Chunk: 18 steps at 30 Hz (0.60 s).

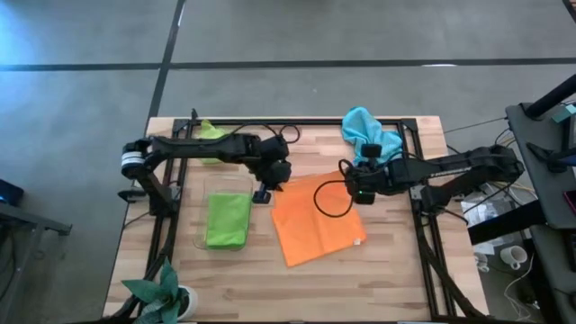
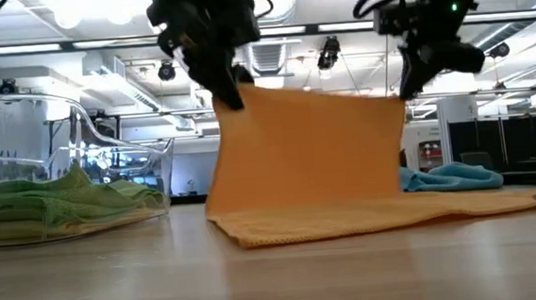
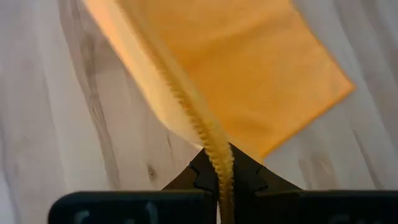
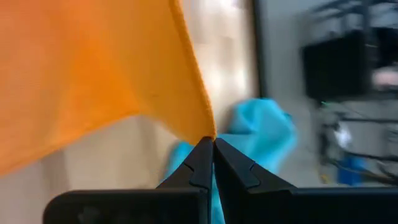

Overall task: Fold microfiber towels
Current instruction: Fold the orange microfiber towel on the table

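left gripper (image 2: 231,94): pinched tight on one raised corner of the orange towel (image 2: 311,156);
right gripper (image 2: 405,85): clamped on the other raised corner

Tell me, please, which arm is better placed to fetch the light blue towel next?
Right, probably: the light blue towel lies beside the right claw, though both claws now grip the orange towel.

High view: overhead, facing straight down on the whole desk (image 1: 396,270).
Low view: at desk-top level, facing the room.
Wrist views: close behind each hand.
Shared: orange towel (image 1: 317,221) shows in all four.
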Tool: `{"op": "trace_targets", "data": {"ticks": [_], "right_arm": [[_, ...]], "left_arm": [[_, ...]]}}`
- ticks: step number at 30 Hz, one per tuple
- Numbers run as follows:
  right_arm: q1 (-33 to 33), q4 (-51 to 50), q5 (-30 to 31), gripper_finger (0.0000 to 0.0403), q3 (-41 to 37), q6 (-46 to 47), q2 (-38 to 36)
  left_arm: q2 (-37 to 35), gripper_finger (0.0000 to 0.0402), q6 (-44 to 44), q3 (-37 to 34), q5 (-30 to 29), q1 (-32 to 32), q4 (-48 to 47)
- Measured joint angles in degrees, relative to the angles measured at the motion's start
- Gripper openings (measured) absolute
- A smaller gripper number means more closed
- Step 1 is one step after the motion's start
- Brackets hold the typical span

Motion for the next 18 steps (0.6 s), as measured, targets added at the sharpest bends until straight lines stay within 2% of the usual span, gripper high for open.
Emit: {"op": "trace_targets", "data": {"ticks": [2, 6, 8, 13, 18], "right_arm": [[-0.54, 2.16, -5.95, 0.0008, -1.94, -0.78, -0.03], [0.16, 2.42, -18.45, 0.0008, -4.1, 0.46, -0.03], [1.17, 2.29, -21.93, 0.0008, -4.54, 1.9, -0.03], [5.09, 2.44, -25.15, 0.0008, -4.62, 5.02, 0.56], [10.88, 2.64, -26.55, 0.0008, -4.42, 8.47, 1.28]], "left_arm": [[0.48, 0.0, -2.32, -0.73, 2.13, 0.08, 0.05], [0.55, 0.0, -5.05, -2.38, 10.58, -1.94, 0.42], [0.55, 0.0, -5.17, -3.45, 11.41, -3.92, 1.8], [1.19, 0.0, -8.17, -8.08, 11.38, -8.81, 12.82], [1.52, 0.0, -11.33, -10.31, 11.3, -13.21, 19.34]]}}
